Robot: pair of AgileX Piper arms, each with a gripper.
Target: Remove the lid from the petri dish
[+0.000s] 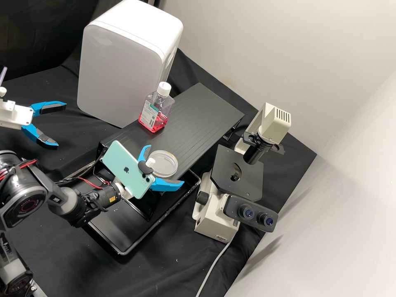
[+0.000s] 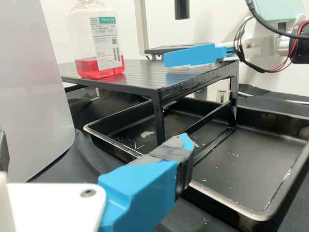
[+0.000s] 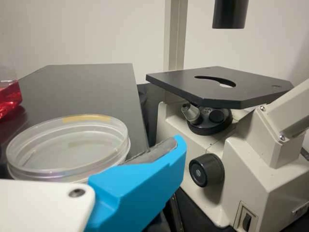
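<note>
While the lid [image 3: 67,140] still sits on the petri dish [image 1: 163,163], mid-frame on the black stand [image 1: 206,115], the right gripper [image 1: 165,166] brackets it, fingers spread, grasping nothing; gripping and lifting remain.

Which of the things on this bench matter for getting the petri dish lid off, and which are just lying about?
In the job: petri dish, lid, right pincer.
Lying about: flask of red liquid, microscope, white box, black tray, left pincer.

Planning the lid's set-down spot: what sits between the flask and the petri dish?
Only bare shelf in the high view, from flask to petri dish.
</note>
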